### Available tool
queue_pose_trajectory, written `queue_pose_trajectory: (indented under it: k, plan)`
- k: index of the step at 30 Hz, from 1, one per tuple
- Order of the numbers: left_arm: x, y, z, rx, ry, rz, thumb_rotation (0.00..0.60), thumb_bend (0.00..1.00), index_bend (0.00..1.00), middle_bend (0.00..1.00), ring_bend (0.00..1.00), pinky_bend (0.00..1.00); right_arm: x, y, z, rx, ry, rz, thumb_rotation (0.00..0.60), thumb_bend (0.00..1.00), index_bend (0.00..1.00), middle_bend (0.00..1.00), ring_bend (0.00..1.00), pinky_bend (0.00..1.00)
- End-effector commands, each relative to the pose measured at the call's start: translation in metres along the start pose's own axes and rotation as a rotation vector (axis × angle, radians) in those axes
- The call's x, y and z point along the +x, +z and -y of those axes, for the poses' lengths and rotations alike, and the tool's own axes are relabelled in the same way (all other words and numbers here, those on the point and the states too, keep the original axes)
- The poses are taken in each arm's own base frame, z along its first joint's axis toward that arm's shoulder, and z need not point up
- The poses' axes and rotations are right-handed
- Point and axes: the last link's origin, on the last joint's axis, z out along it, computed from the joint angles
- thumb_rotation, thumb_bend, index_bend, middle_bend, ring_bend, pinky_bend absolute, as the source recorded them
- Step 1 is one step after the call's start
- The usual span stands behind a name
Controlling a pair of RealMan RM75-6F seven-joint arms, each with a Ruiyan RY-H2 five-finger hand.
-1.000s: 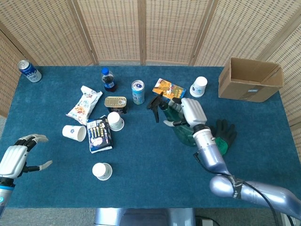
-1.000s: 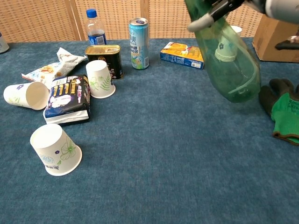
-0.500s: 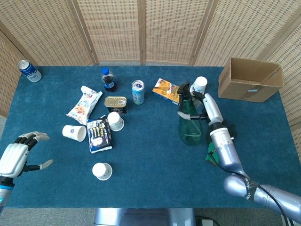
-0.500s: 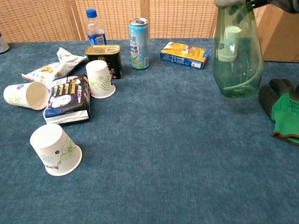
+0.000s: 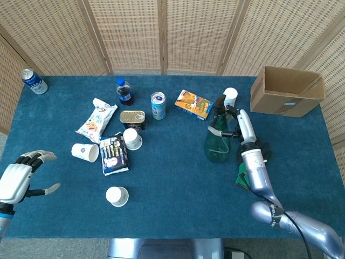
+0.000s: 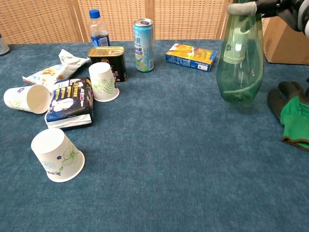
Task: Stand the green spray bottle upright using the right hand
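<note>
The green spray bottle point(image 5: 216, 145) point(image 6: 240, 67) is held upright just above the blue table, right of centre, its black spray head up. My right hand point(image 5: 233, 122) point(image 6: 270, 7) grips the bottle at its neck from the right side; its fingers wrap the top. My left hand point(image 5: 21, 177) hovers off the table's near left corner, fingers spread, holding nothing. It is outside the chest view.
A green and black glove point(image 6: 293, 113) lies just right of the bottle. A cardboard box point(image 5: 287, 90) stands at the back right. A yellow carton point(image 5: 193, 104), a white cup point(image 5: 230, 96), cans, a cola bottle point(image 5: 124, 90), snack bags and paper cups point(image 6: 57, 154) lie to the left.
The right hand has swung the bottle from tilted and lifted to upright, and still holds it above the table. The left hand has not moved.
</note>
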Motion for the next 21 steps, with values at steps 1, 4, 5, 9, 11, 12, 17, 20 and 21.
queue_pose_trajectory:
  k: [1, 4, 5, 9, 11, 12, 17, 20, 21]
  plan:
    - [0.001, 0.0, -0.002, -0.006, 0.003, 0.0, 0.494, 0.18, 0.28, 0.29, 0.24, 0.23, -0.003, -0.001, -0.002, 0.038, 0.003, -0.023, 0.6, 0.2, 0.62, 0.59, 0.51, 0.55]
    - [0.003, 0.0, -0.004, -0.011, 0.005, -0.001, 0.489, 0.18, 0.28, 0.29, 0.24, 0.23, -0.005, -0.002, -0.005, 0.071, -0.02, -0.038, 0.6, 0.19, 0.62, 0.59, 0.51, 0.55]
    - [0.003, -0.001, -0.004, -0.011, 0.006, -0.001, 0.487, 0.18, 0.28, 0.29, 0.24, 0.23, -0.005, -0.002, -0.007, 0.08, -0.029, -0.045, 0.6, 0.19, 0.62, 0.59, 0.51, 0.54]
    - [0.004, -0.002, -0.005, -0.009, 0.007, 0.001, 0.487, 0.18, 0.28, 0.29, 0.24, 0.23, -0.006, -0.003, -0.015, 0.09, -0.045, -0.059, 0.6, 0.19, 0.61, 0.59, 0.51, 0.54]
    - [0.004, -0.003, -0.005, -0.008, 0.008, 0.002, 0.488, 0.18, 0.28, 0.29, 0.24, 0.23, -0.005, -0.005, -0.021, 0.09, -0.067, -0.063, 0.6, 0.19, 0.61, 0.59, 0.51, 0.54]
    - [0.004, -0.003, -0.006, -0.009, 0.008, 0.001, 0.49, 0.18, 0.28, 0.29, 0.24, 0.23, -0.005, -0.005, -0.023, 0.092, -0.073, -0.066, 0.6, 0.19, 0.61, 0.59, 0.5, 0.54]
    - [0.005, -0.003, -0.008, -0.014, 0.009, 0.002, 0.489, 0.18, 0.28, 0.29, 0.24, 0.23, -0.005, -0.008, -0.034, 0.099, -0.098, -0.075, 0.6, 0.19, 0.61, 0.59, 0.5, 0.53]
    - [0.005, -0.003, -0.009, -0.018, 0.01, 0.002, 0.487, 0.18, 0.28, 0.29, 0.24, 0.23, -0.004, -0.009, -0.04, 0.099, -0.103, -0.082, 0.6, 0.19, 0.61, 0.58, 0.49, 0.52]
    - [0.005, -0.003, -0.009, -0.017, 0.01, 0.002, 0.487, 0.18, 0.28, 0.29, 0.24, 0.23, -0.004, -0.01, -0.042, 0.097, -0.1, -0.083, 0.6, 0.19, 0.61, 0.58, 0.49, 0.52]
